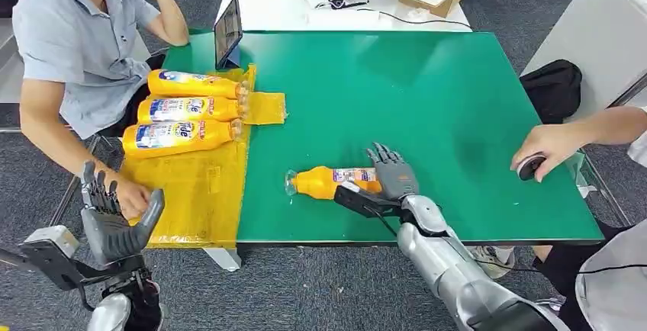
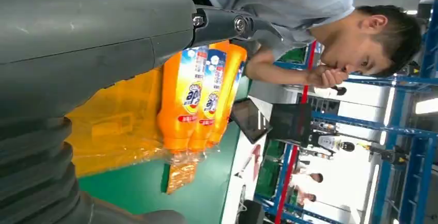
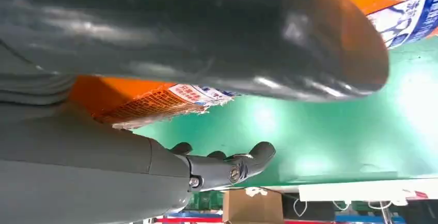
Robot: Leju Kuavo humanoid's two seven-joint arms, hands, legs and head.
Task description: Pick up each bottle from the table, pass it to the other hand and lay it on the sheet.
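Green table (image 1: 458, 117): three bottles (image 1: 187, 110) are laid on the yellow sheet (image 1: 191, 194); one is left.
Beside the sheet, the fourth bottle (image 1: 324, 182) lies at the open right hand (image 1: 385, 182), not yet lifted; the left hand (image 1: 114, 220) is held spread, empty.

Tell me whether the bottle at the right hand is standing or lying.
Lying. The bottle rests on its side on the green table, clear cap toward the yellow sheet, right hand over its base end.

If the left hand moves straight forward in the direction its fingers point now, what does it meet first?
Most likely the person at the table, beyond the left hand's raised fingertips. The three bottles lie below that line. Depth is hard to judge here.
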